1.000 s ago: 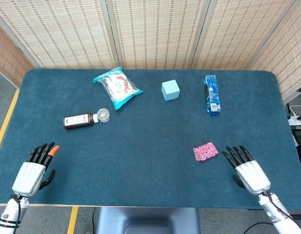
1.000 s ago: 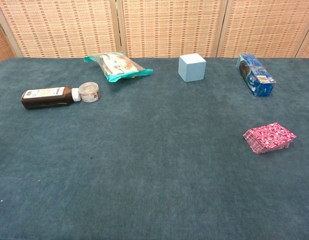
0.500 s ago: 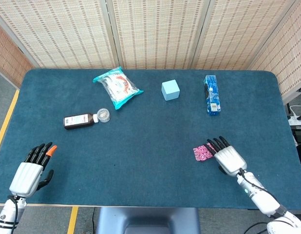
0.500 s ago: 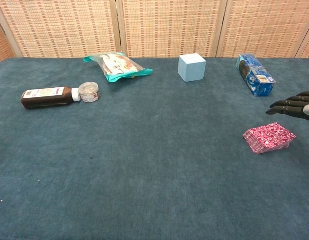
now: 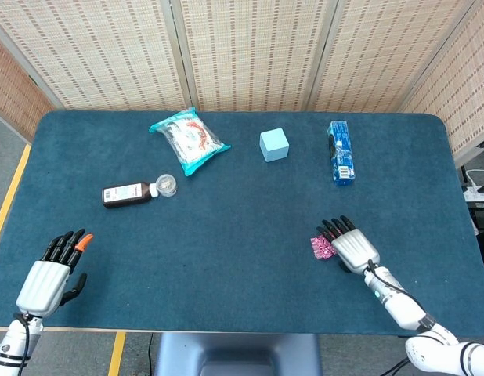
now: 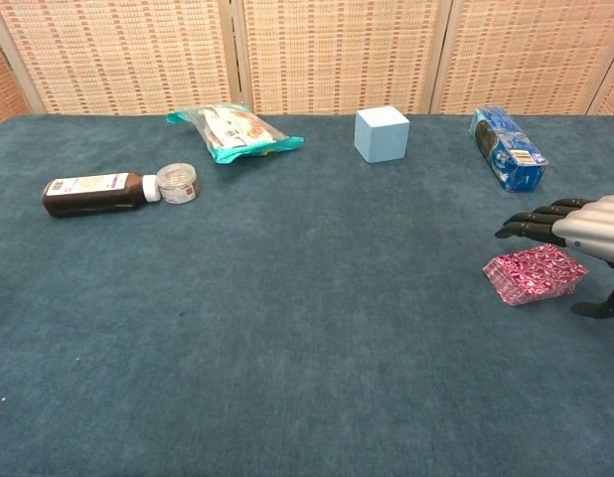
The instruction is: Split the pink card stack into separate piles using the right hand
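My right hand (image 6: 585,231) hovers open over the pink card stack (image 6: 534,274); light, slippery cards, best pinched by the side edges.

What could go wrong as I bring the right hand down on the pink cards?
1. The right hand hovers over the pink card stack with fingers extended flat; pressing down may shove the whole stack along the cloth rather than split it.
2. In the head view the hand covers most of the stack, so judging where the fingers land is hard.
3. The stack looks slightly fanned; cards could scatter.
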Robot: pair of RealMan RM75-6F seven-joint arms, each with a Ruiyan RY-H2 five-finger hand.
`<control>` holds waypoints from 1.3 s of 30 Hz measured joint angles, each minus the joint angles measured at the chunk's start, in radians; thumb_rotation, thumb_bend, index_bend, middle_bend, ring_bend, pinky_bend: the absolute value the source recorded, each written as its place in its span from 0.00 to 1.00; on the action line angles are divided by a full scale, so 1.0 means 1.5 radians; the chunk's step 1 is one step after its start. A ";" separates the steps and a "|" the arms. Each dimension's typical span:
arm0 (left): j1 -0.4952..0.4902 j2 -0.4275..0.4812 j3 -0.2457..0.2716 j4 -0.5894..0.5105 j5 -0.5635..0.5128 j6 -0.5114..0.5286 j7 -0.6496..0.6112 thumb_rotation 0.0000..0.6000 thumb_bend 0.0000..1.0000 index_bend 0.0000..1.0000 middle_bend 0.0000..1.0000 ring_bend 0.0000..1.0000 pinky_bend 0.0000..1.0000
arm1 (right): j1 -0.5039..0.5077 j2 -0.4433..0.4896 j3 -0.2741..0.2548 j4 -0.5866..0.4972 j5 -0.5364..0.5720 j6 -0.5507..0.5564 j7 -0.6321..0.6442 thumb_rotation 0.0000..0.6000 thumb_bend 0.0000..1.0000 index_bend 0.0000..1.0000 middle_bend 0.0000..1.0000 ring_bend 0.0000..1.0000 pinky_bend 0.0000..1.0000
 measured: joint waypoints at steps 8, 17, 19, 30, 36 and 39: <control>-0.003 0.002 0.005 -0.002 0.006 -0.005 -0.004 1.00 0.46 0.00 0.00 0.00 0.12 | 0.013 -0.019 0.001 0.017 0.019 0.000 0.005 1.00 0.21 0.16 0.13 0.00 0.00; -0.002 0.003 0.006 -0.002 0.010 -0.001 -0.008 1.00 0.46 0.00 0.00 0.00 0.12 | 0.022 -0.034 -0.003 0.025 0.026 0.012 0.001 1.00 0.21 0.25 0.19 0.00 0.00; -0.002 0.004 0.007 -0.002 0.011 -0.002 -0.009 1.00 0.46 0.00 0.00 0.00 0.12 | 0.023 -0.035 -0.004 0.024 0.027 0.018 0.001 1.00 0.21 0.26 0.20 0.00 0.00; -0.002 0.005 0.009 -0.004 0.013 -0.004 -0.007 1.00 0.46 0.00 0.00 0.00 0.12 | 0.028 -0.044 -0.007 0.028 0.046 0.029 -0.014 1.00 0.21 0.27 0.21 0.01 0.00; -0.004 0.004 0.009 -0.003 0.012 -0.008 -0.008 1.00 0.46 0.00 0.00 0.00 0.12 | 0.031 -0.045 -0.007 0.029 0.055 0.035 -0.019 1.00 0.21 0.30 0.23 0.03 0.00; -0.005 0.005 0.009 -0.004 0.011 -0.009 -0.008 1.00 0.46 0.00 0.00 0.00 0.12 | 0.032 -0.046 -0.008 0.031 0.059 0.035 -0.021 1.00 0.21 0.32 0.24 0.04 0.00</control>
